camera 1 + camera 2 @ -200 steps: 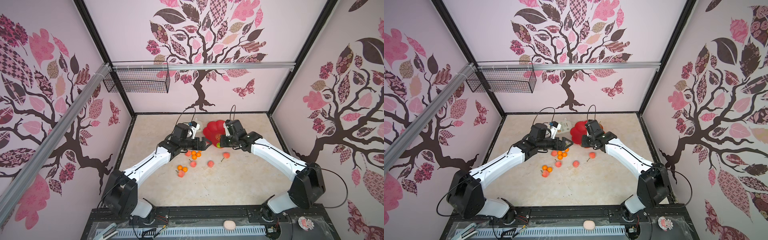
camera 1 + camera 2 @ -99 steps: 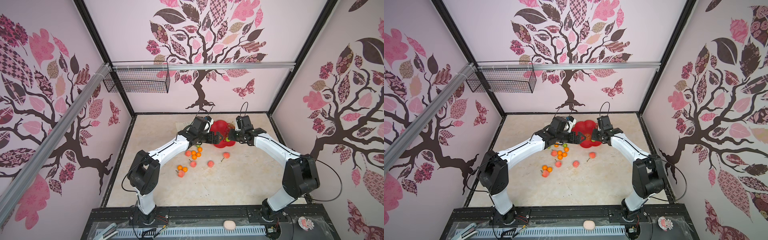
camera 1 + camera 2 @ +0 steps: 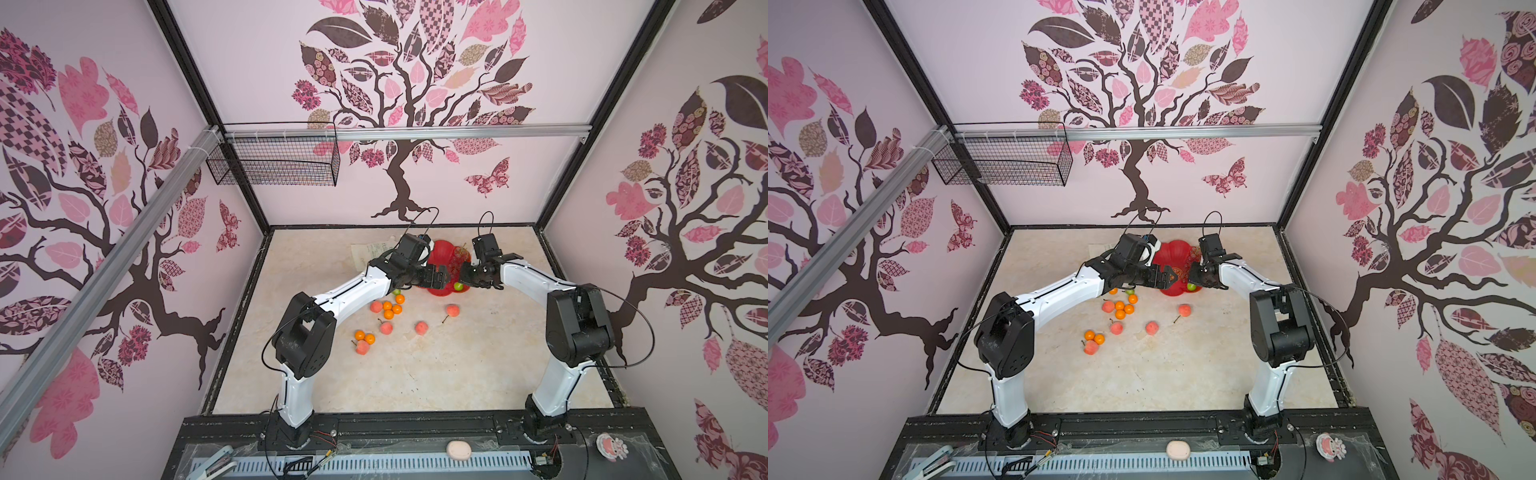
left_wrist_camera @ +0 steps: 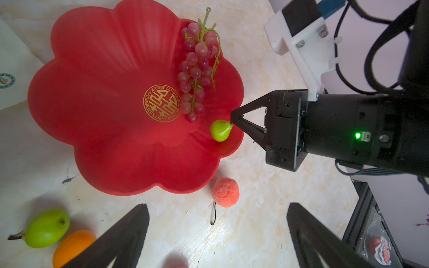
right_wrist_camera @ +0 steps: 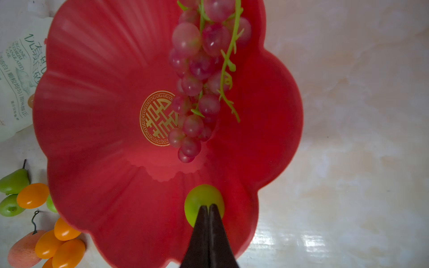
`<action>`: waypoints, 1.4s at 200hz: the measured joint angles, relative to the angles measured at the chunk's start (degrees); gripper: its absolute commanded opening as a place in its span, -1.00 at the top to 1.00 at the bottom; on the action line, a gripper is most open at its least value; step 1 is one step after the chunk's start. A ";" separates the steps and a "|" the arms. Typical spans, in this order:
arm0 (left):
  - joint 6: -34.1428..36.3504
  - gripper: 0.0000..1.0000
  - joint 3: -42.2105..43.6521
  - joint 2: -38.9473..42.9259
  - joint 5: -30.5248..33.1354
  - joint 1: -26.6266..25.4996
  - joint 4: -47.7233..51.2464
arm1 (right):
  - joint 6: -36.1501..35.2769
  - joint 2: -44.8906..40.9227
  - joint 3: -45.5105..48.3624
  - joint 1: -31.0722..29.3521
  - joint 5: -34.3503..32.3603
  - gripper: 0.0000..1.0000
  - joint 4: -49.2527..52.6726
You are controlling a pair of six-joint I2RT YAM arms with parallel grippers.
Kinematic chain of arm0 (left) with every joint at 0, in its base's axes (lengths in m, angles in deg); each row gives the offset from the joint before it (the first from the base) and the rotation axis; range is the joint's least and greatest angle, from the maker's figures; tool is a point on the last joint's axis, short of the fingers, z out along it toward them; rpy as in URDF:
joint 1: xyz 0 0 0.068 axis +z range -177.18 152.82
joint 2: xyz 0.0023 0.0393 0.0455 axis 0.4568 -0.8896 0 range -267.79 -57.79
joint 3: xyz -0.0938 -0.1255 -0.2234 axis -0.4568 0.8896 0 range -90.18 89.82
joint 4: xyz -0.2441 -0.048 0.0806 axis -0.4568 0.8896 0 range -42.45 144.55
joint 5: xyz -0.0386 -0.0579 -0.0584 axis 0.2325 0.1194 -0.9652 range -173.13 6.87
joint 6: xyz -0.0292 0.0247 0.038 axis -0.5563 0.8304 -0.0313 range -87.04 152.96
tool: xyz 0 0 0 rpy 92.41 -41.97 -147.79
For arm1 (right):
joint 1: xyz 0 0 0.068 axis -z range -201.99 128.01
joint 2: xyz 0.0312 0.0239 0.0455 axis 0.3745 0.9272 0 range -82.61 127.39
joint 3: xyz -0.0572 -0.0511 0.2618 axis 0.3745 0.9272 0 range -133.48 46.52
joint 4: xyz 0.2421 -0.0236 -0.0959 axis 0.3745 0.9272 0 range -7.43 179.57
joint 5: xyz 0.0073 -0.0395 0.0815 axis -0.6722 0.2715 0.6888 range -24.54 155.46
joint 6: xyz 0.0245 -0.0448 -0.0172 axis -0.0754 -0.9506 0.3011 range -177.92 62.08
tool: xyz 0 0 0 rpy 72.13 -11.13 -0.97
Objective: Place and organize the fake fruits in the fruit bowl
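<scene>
Surface: beige marbled tabletop
Under right fingers: fruit bowl
Ahead of left fingers: peach, beside bowl rim
Beside left fingers: loose pear, tangerine
Beyond bowl: white pouch

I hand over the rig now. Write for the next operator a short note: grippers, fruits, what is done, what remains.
Left gripper: open, empty, hovering by the fruit bowl.
Right gripper: shut, tips at the stem end of the green pear, over the bowl; a real grip cannot be confirmed.
Done: grape bunch lies in the bowl.
To do: peaches, tangerines and green fruits are on the table.
</scene>
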 measured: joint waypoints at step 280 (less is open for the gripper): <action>-0.59 -0.96 22.91 23.82 -4.22 17.46 -3.30 | -6.51 -4.76 -8.76 -15.87 -0.81 0.21 1.03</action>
